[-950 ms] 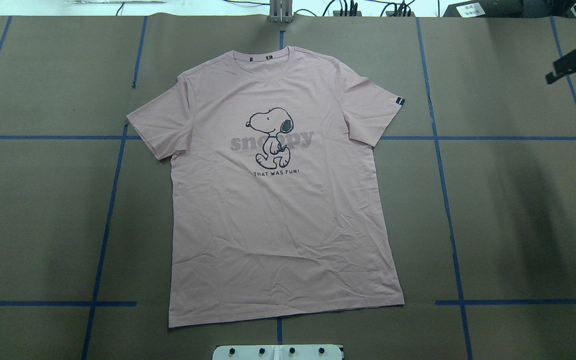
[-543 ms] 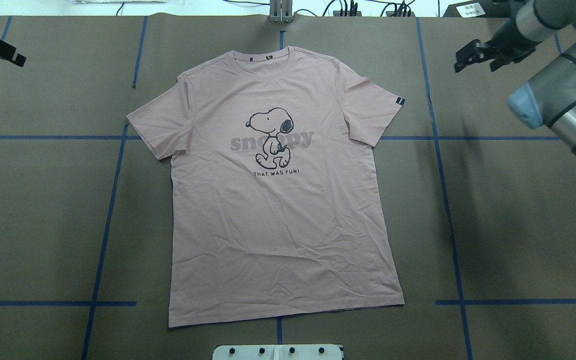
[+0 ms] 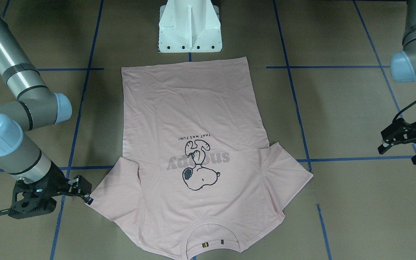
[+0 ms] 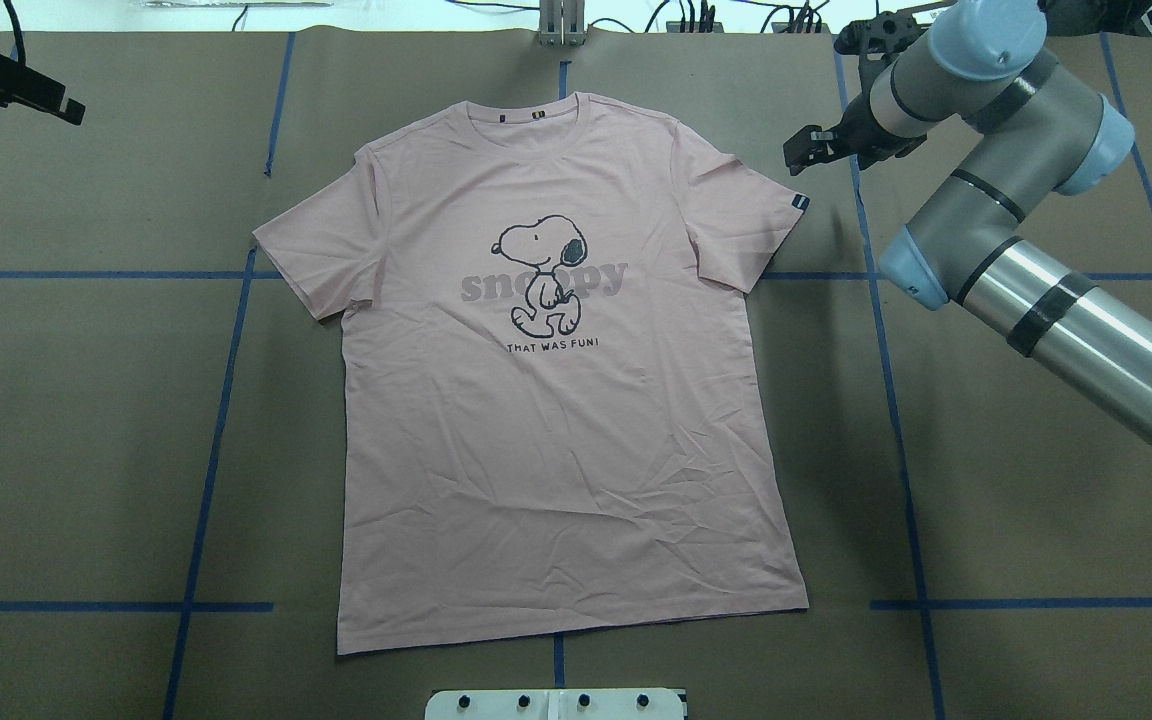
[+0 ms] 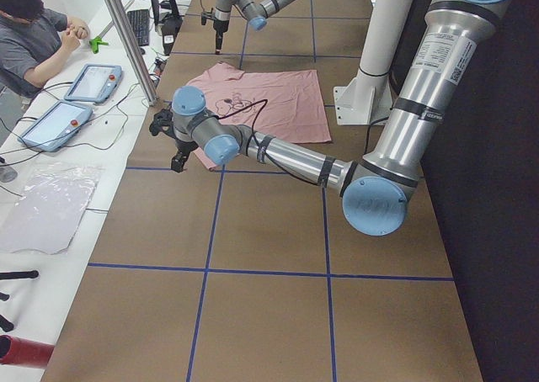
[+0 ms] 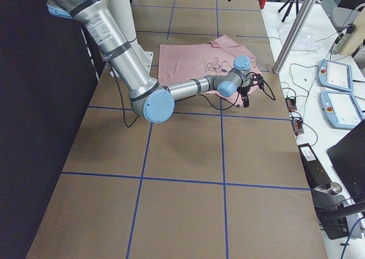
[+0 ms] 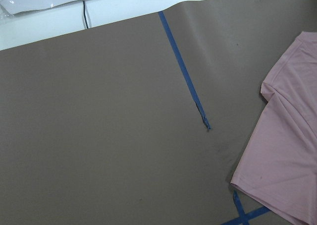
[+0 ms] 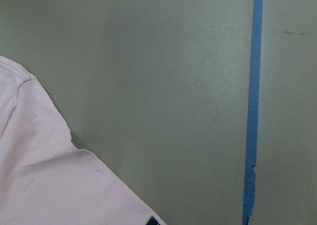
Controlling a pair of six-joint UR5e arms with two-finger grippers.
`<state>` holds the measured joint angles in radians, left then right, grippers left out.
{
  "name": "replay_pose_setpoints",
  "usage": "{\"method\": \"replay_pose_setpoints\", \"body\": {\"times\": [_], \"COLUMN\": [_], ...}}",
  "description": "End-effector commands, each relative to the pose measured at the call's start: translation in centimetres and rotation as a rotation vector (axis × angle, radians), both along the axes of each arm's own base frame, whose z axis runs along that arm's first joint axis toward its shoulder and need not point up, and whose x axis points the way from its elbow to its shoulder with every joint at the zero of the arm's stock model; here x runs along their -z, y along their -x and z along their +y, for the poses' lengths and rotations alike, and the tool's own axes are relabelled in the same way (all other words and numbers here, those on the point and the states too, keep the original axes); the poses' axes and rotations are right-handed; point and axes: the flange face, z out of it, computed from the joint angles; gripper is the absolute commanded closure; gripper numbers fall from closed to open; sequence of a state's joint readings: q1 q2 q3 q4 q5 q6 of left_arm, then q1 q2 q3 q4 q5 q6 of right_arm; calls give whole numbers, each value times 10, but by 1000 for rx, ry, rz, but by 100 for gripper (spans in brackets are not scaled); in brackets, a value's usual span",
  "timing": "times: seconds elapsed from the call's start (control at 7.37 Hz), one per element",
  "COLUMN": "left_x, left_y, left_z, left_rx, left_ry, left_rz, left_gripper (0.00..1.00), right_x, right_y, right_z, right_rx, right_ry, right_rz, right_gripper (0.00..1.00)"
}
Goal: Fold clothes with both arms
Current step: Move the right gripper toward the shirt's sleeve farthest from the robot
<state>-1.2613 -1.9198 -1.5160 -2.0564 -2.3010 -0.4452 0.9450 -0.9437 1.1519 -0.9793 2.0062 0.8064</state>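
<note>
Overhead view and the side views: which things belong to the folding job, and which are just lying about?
Job: pink T-shirt; left gripper; right gripper.
Lying about: white pedestal; blue tape grid; tablets on the side bench.

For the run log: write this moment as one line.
stage: pre-grasp | shirt: flat, unfolded | right hand: open, by tagged sleeve | left hand: open, clear of shirt

"snoopy" and "THAT WAS FUN!" on T-shirt [image 4: 556, 400]
</note>
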Motion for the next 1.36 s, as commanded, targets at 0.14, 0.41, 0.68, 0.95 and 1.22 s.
{"method": "replay_pose_setpoints", "body": {"times": [0.14,0.41,0.68,0.95,1.22], "left_x": [2,2,2,3,4], "left_y": [-1,-1,-1,-1,0], "left_z": [-2,-2,-2,-1,-2], "left_rx": [1,1,1,-1,0], "left_ry": [1,3,3,2,2], "left_rz": [1,3,3,5,7], "left_gripper": [0,0,0,0,0], "right_x": [-8,-12,-13,-13,-5], "right_y": [41,46,50,50,52], "right_z": [5,4,6,6,5], "right_rx": [11,18,24,25,29], "right_ry": [-4,2,4,5,-2], "right_rz": [51,58,60,59,51], "right_gripper": [11,15,27,66,94]}}
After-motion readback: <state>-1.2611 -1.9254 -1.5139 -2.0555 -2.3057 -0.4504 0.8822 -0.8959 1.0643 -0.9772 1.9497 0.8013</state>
